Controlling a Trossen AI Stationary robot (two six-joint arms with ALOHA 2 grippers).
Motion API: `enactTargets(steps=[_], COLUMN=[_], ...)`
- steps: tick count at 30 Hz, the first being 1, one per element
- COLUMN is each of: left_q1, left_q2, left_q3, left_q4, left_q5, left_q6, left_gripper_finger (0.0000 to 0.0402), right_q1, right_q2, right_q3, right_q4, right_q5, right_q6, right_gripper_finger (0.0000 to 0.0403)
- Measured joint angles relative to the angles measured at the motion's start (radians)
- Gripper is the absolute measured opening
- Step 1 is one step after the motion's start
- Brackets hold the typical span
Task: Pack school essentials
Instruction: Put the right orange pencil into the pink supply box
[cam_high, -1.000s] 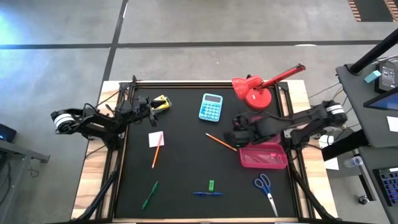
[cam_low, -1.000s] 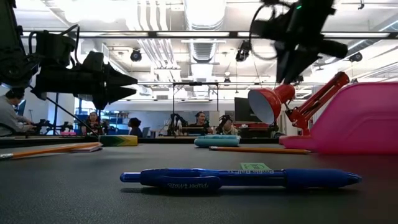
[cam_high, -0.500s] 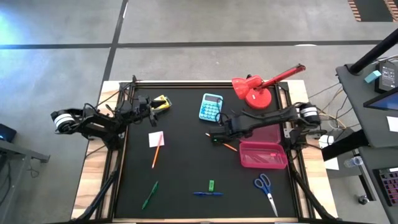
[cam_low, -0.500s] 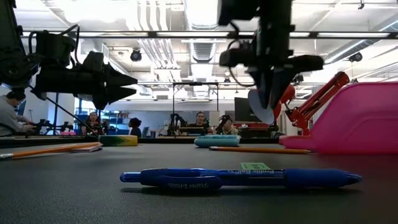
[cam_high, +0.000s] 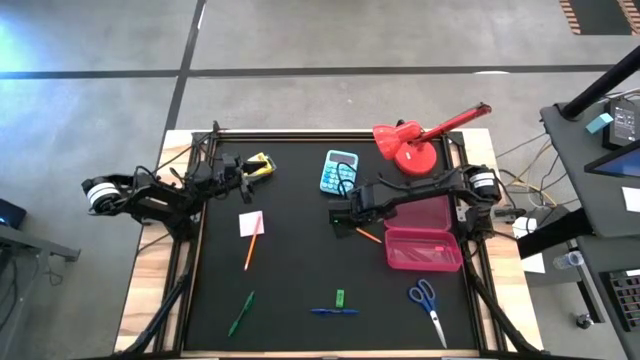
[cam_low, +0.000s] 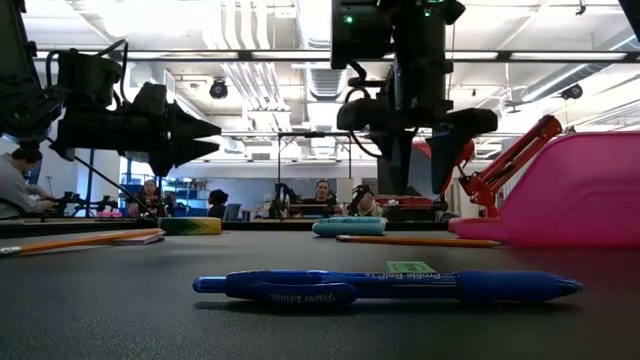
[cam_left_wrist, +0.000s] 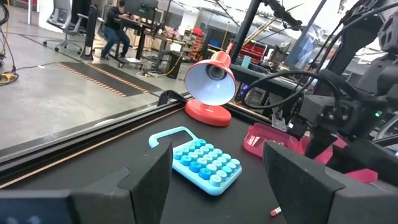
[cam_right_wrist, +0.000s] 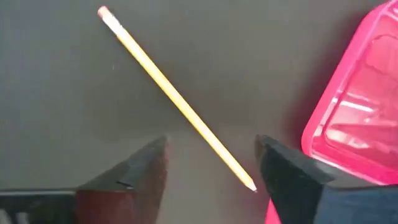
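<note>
Right pincer (cam_right_wrist: 211, 165): I see it hanging over the middle of the worktop (cam_high: 300, 270), fingers spread wide, gripping nothing; an orange pencil (cam_right_wrist: 176, 99) lies flat between them.
Pink case (cam_high: 424, 249): open, just beside that pencil's tip, near the right edge.
Left pincer (cam_left_wrist: 214, 180): parked at the far left corner, fingers apart, empty.
Second pencil (cam_high: 252, 240): I see it touching the pink note (cam_high: 251, 222), left of centre.
Green pen (cam_high: 241, 313), blue pen (cam_high: 333, 311), green eraser (cam_high: 340, 297): along the near edge.
Scissors (cam_high: 428, 305): near right corner.
Calculator (cam_high: 339, 172), red lamp (cam_high: 412, 145): far side.
</note>
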Motion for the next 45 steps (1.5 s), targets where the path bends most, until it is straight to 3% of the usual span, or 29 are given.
enactTargets(steps=[7,17,25,42,45], left_q1=[0.0,0.0,0.0,0.0,0.0], left_q2=[0.0,0.0,0.0,0.0,0.0], left_q3=[0.0,0.0,0.0,0.0,0.0], left_q4=[0.0,0.0,0.0,0.0,0.0], left_q5=[0.0,0.0,0.0,0.0,0.0], left_q6=[0.0,0.0,0.0,0.0,0.0], left_gripper_finger=[0.0235,0.0235,0.0235,0.0235,0.0235], right_q1=[-0.009,-0.028,-0.043,-0.045,-0.045], right_q2=[0.0,0.09,0.107,0.157,0.156], right_q3=[-0.032,-0.046,-0.049,-0.051,-0.052], right_q4=[0.063,0.127,0.164,0.22,0.221], right_q5=[-0.031,-0.128,-0.12,-0.125,-0.123], right_q6=[-0.127,-0.235,-0.297,-0.292,-0.288], right_gripper_finger=[0.0281,0.0249,0.0197,0.0025,0.0015])
